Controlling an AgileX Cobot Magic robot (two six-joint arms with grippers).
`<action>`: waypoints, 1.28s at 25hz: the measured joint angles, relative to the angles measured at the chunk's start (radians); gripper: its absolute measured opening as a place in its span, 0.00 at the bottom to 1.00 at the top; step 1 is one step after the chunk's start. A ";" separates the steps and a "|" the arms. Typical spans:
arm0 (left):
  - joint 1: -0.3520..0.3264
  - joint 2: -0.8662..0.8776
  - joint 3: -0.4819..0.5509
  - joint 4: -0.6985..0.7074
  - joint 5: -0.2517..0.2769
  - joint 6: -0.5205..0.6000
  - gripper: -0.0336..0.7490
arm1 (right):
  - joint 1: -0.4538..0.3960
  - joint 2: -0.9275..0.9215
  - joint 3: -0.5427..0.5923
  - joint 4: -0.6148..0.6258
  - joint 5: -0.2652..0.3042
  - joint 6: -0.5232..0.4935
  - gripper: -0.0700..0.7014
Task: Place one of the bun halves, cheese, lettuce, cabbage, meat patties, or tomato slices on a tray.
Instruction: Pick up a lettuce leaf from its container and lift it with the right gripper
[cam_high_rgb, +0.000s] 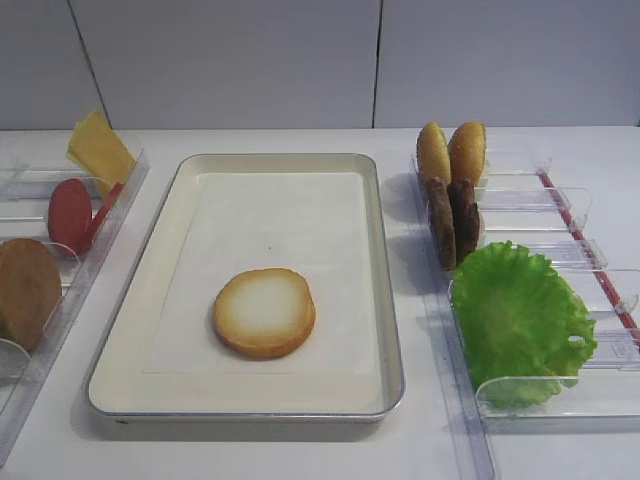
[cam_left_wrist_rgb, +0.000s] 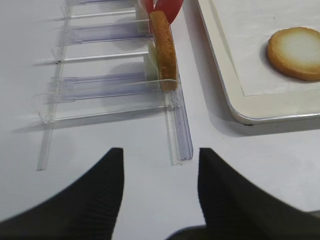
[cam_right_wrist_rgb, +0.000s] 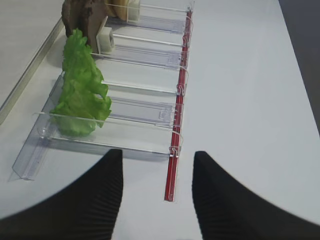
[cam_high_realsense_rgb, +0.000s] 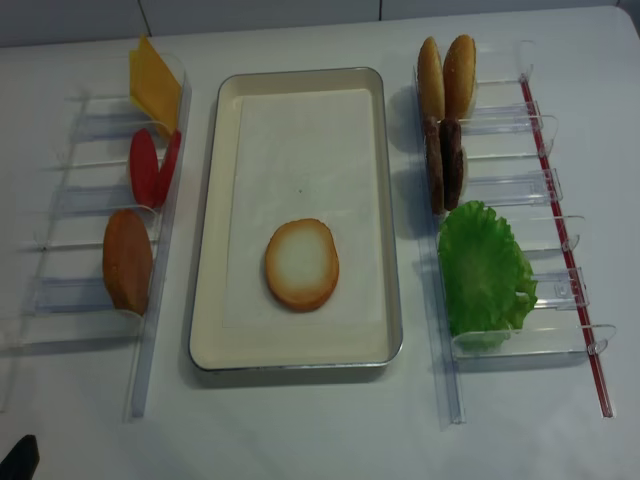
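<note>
One bun half (cam_high_rgb: 264, 312) lies pale face up on the paper-lined silver tray (cam_high_rgb: 388, 300). In the right rack stand two bun halves (cam_high_rgb: 450, 150), dark meat patties (cam_high_rgb: 452, 220) and frilly green lettuce (cam_high_rgb: 520, 315). The left rack holds yellow cheese (cam_high_rgb: 98, 150), red tomato slices (cam_high_rgb: 70, 215) and another bun half (cam_high_rgb: 25, 290). No cabbage shows. My right gripper (cam_right_wrist_rgb: 158, 154) is open and empty over the table, just short of the rack end, with the lettuce (cam_right_wrist_rgb: 80, 85) ahead to its left. My left gripper (cam_left_wrist_rgb: 160, 150) is open and empty before the left rack's bun half (cam_left_wrist_rgb: 164, 50).
Clear plastic racks flank the tray: the right one (cam_right_wrist_rgb: 140, 140) has a red strip (cam_right_wrist_rgb: 172, 175) along its outer side, and the left one (cam_left_wrist_rgb: 180, 135) ends just ahead of my left gripper. The tray rim (cam_left_wrist_rgb: 220, 85) runs to that gripper's right.
</note>
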 joint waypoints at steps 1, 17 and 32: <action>0.000 0.000 0.000 0.000 0.000 0.000 0.45 | 0.000 0.000 0.000 0.000 0.000 0.000 0.56; 0.000 0.000 0.000 0.000 0.000 0.000 0.45 | 0.000 0.000 0.000 0.020 0.000 0.000 0.56; 0.000 0.000 0.000 0.000 0.000 0.000 0.45 | 0.000 0.000 0.000 0.037 0.000 -0.004 0.56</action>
